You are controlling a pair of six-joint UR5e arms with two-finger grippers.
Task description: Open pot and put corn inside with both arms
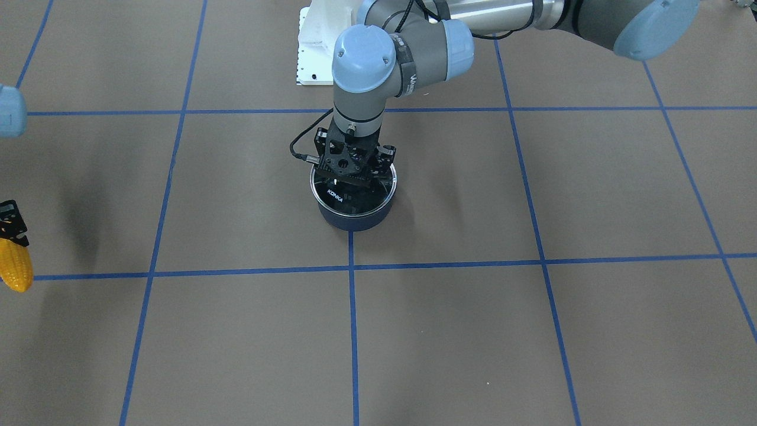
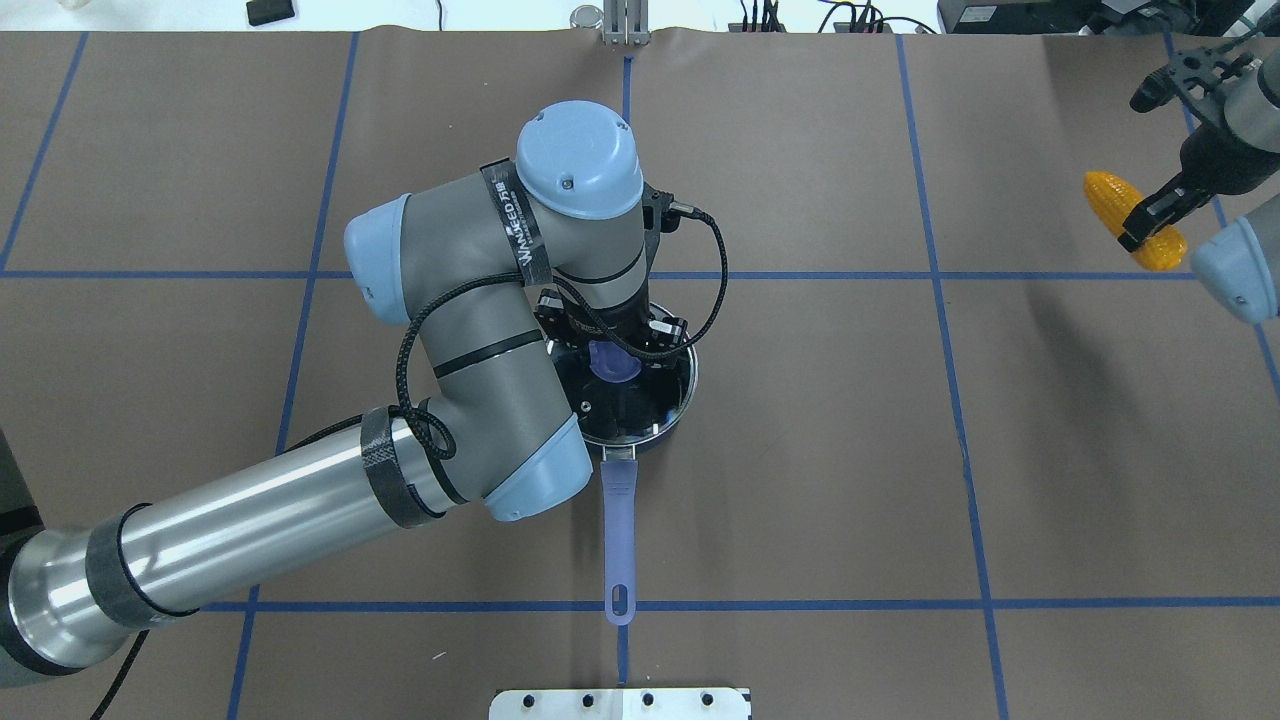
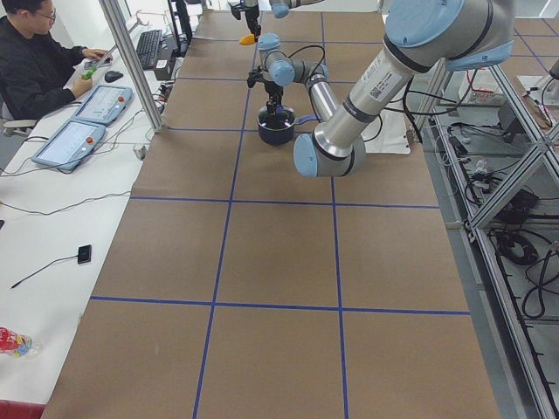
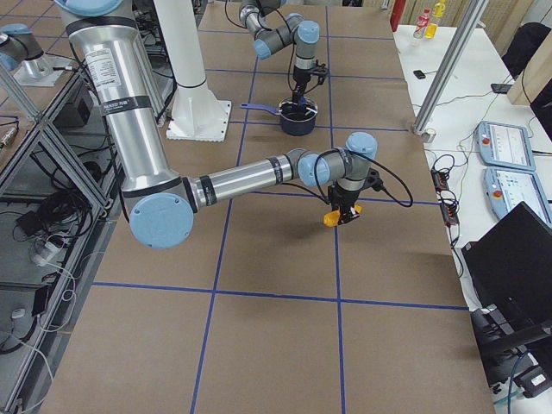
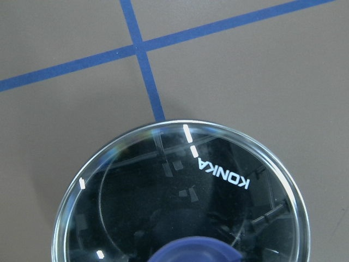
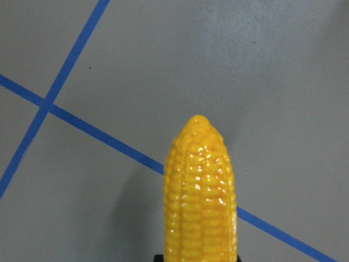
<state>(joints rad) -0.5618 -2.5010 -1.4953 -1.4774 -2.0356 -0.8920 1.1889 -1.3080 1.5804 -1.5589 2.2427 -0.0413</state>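
Note:
The dark navy pot (image 1: 353,220) stands at the table's middle with its glass lid (image 5: 218,180) on it, "KONKA" showing. Its lavender handle (image 2: 620,530) points toward the robot. My left gripper (image 2: 612,345) is lowered onto the lid, its fingers closed on either side of the blue knob (image 2: 612,364) and gripping it. My right gripper (image 2: 1145,220) is shut on the yellow corn (image 2: 1108,195) and holds it above the table, far off to the pot's right. The corn also shows in the right wrist view (image 6: 200,202), tapered tip pointing away.
Blue tape lines cross the brown table cover. A white mounting plate (image 1: 313,53) lies at the robot's side of the table. An operator (image 3: 35,61) sits at a side bench with control tablets (image 3: 74,140) on it.

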